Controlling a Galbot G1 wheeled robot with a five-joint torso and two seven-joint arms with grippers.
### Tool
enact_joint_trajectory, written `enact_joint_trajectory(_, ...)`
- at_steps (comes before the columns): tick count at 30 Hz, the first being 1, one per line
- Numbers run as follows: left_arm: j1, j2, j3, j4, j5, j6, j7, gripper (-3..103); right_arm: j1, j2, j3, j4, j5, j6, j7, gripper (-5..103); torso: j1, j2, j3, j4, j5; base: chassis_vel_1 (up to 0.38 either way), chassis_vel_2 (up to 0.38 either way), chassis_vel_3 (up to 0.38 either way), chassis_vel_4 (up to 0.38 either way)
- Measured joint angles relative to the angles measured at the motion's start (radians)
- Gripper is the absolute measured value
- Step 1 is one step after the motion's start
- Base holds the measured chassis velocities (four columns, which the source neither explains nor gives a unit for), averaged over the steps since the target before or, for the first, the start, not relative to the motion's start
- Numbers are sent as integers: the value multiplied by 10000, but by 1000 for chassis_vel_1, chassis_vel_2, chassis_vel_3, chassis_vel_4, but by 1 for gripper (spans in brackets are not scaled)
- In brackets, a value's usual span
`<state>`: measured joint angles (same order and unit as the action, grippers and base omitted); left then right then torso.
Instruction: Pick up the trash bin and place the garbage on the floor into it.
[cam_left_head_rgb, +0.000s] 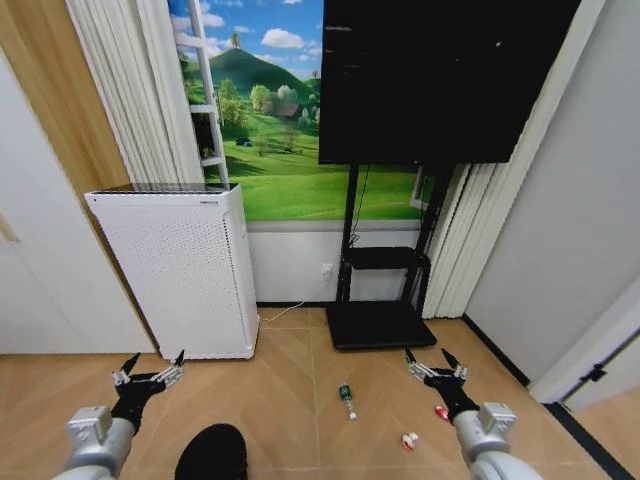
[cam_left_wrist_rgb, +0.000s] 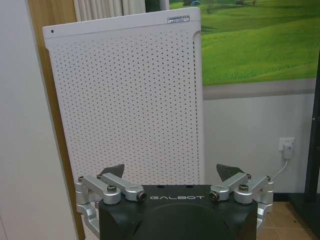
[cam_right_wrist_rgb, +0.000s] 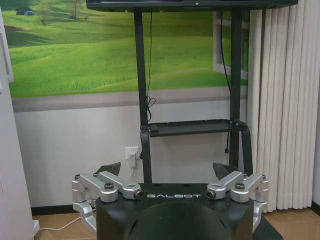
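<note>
Left claw held low over the wood floor, fingers spread wide, holding nothing, pointing at the tall white box. Right claw low on the other side, also spread wide and empty, pointing at the black TV stand. Black trash bin down on the floor just beside the left arm. Green bottle lying on the floor between the claws. Red-and-white piece near the right arm, and probably a red wrapper on the floor below that claw
</note>
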<state>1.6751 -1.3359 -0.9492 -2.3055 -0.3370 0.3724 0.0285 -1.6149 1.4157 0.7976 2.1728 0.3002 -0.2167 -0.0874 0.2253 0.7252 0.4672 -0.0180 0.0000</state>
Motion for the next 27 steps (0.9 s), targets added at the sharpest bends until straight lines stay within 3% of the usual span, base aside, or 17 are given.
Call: enact_joint_trajectory(27, 64, -115, -120, 170, 95, -226, 387, 100, -121, 26, -54, -333, -189, 97, 2, 100, -495, -1178, -686, 1, -1, 0, 0, 0, 0)
